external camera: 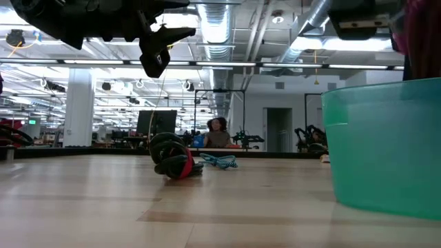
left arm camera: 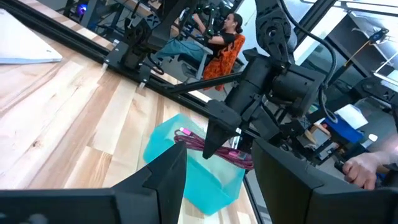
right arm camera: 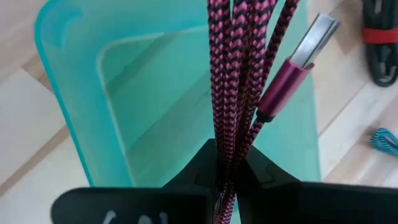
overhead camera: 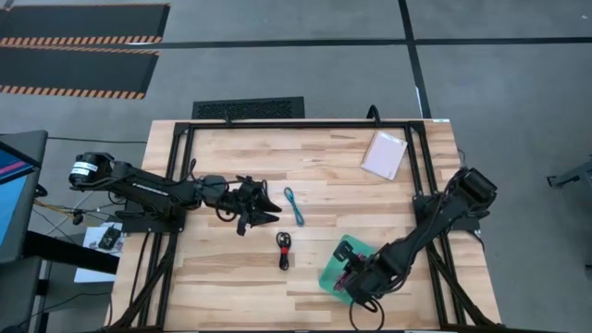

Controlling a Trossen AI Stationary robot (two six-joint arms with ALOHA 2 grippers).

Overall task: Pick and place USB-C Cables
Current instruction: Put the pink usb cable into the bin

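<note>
— Left to right from the green tray (overhead camera: 335,268)?
— Left gripper (overhead camera: 264,205) hovers well left, fingers spread, empty. Teal cable (overhead camera: 294,205) just beside it; black cable (overhead camera: 284,250) nearer the tray. Right gripper (overhead camera: 350,280) is over the tray, clenched on the maroon cable (right arm camera: 231,81).

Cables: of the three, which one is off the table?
The maroon-pink cable, pinched in the right hand above the green tray; the teal cable and black cable lie on wood.
</note>
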